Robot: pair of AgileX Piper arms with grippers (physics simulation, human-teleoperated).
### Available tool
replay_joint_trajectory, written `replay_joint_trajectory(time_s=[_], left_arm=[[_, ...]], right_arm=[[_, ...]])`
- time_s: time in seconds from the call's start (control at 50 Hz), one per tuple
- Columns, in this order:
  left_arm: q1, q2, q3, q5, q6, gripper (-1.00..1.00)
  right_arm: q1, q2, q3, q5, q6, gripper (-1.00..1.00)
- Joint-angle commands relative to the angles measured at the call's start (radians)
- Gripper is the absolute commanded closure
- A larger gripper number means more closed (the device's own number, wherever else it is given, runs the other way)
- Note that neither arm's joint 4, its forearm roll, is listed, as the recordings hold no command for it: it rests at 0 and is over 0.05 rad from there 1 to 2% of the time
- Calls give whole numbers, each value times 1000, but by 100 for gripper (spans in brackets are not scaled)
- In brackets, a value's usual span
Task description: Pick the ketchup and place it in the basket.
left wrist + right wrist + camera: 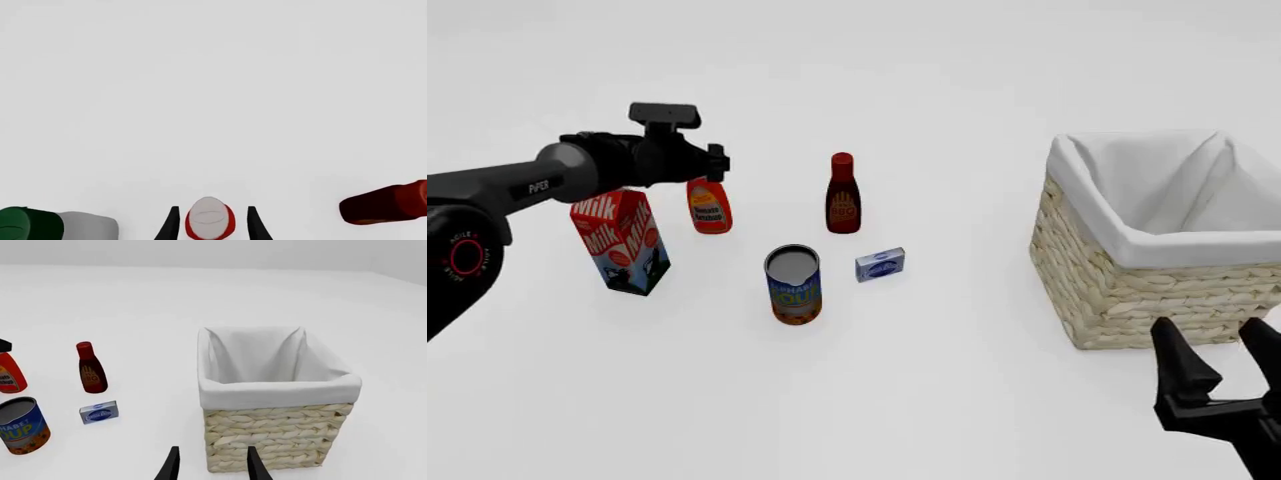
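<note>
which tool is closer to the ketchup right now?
Left. The left tool sits right over the ketchup, fingers either side of its cap. The right tool is far off, by the basket.

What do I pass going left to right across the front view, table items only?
Red, white and blue milk carton → bright red ketchup squeeze bottle with orange-yellow label → tin can with blue and orange label → slim dark-red bottle with red cap → small blue and white box → square wicker basket with white cloth lining.
</note>
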Motion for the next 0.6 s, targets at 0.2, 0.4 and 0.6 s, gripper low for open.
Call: replay_joint_trajectory(time_s=[0.2,0.4,0.6], left_arm=[[6,-1,16,-19,4,100],[8,-54,26,-14,19,100],[6,-109,35,2,21,100]], right_arm=[[2,18,0,-13,3,-100],[4,8,0,-7,5,-100],[2,-47,0,36,5,-100]])
